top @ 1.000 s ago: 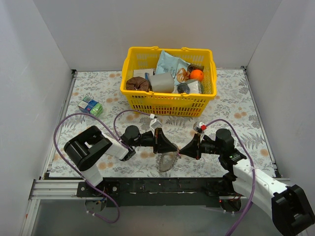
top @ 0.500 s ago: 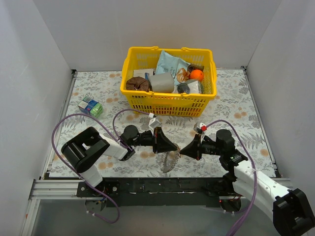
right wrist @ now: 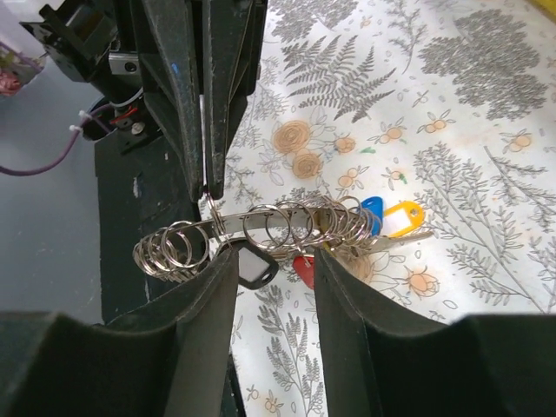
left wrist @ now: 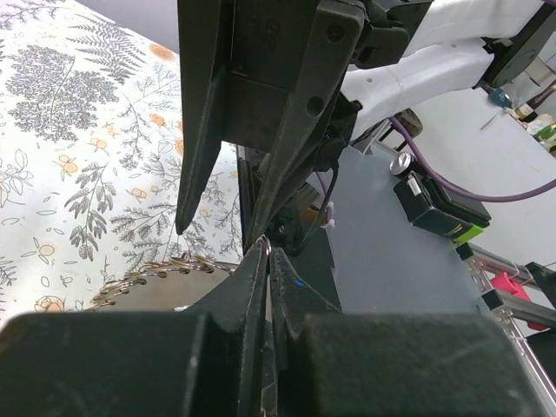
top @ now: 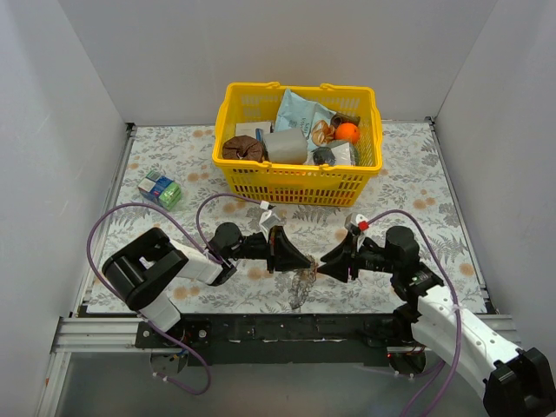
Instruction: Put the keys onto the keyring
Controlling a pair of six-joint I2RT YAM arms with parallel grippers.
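The keyring (top: 303, 283) is a silvery band strung with many small split rings (right wrist: 261, 228). It hangs at the table's near edge between my two grippers. Blue (right wrist: 372, 211), yellow (right wrist: 401, 217), red (right wrist: 304, 271) and black (right wrist: 258, 268) tagged keys hang from it in the right wrist view. My left gripper (top: 304, 260) is shut on the keyring's edge (left wrist: 266, 247); its fingers (right wrist: 217, 95) show in the right wrist view. My right gripper (top: 324, 268) is open, its fingers (right wrist: 346, 295) either side of the keyring's underside, and it holds nothing.
A yellow basket (top: 295, 184) full of packets, a cup and an orange stands at the back middle. Small coloured blocks (top: 161, 188) lie at the left. Purple cables loop beside both arms. The black frame rail (top: 278, 328) runs along the near edge.
My right gripper has moved a little right and up, away from my left gripper. The keyring has shifted slightly right in the left gripper's hold.
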